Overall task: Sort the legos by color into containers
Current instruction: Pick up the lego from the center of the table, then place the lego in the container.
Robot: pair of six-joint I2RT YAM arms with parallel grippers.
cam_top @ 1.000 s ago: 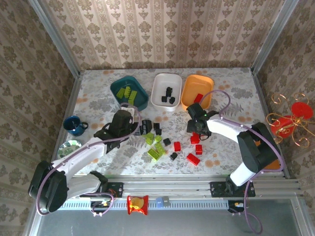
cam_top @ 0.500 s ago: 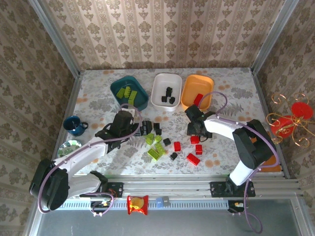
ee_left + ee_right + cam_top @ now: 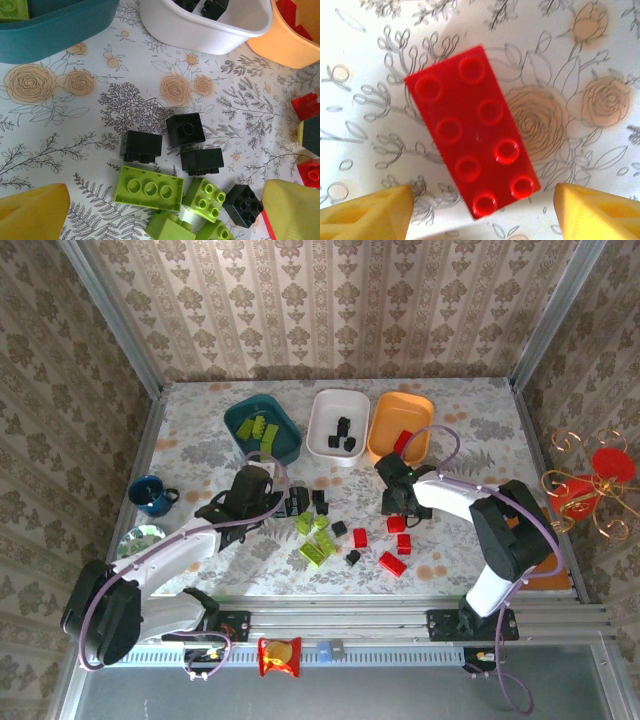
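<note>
My left gripper (image 3: pixel 165 194) is open, its yellow fingers (image 3: pixel 31 212) straddling loose legos on the table: a long lime-green brick (image 3: pixel 149 188), a small green one (image 3: pixel 206 199) and black cubes (image 3: pixel 185 130). From above, the left gripper (image 3: pixel 292 502) sits left of the loose pile. My right gripper (image 3: pixel 482 194) is open around a red eight-stud brick (image 3: pixel 472 130) lying flat, with a gap on each side. Seen from above, the right gripper (image 3: pixel 398 504) hangs just in front of the orange tray (image 3: pixel 425 405). The teal tray (image 3: pixel 237 410) holds green bricks, the white tray (image 3: pixel 318 410) black ones, the orange tray red ones.
Loose red bricks (image 3: pixel 392 563), black cubes (image 3: pixel 339 528) and green bricks (image 3: pixel 316 540) lie between the arms. A dark blue mug (image 3: pixel 152 496) and a small round bowl (image 3: pixel 142 540) stand at the left. A red-and-gold ornament (image 3: pixel 590 485) is beyond the right edge.
The right arm has shifted slightly left, its gripper staying over the red brick. The left arm has barely moved.
</note>
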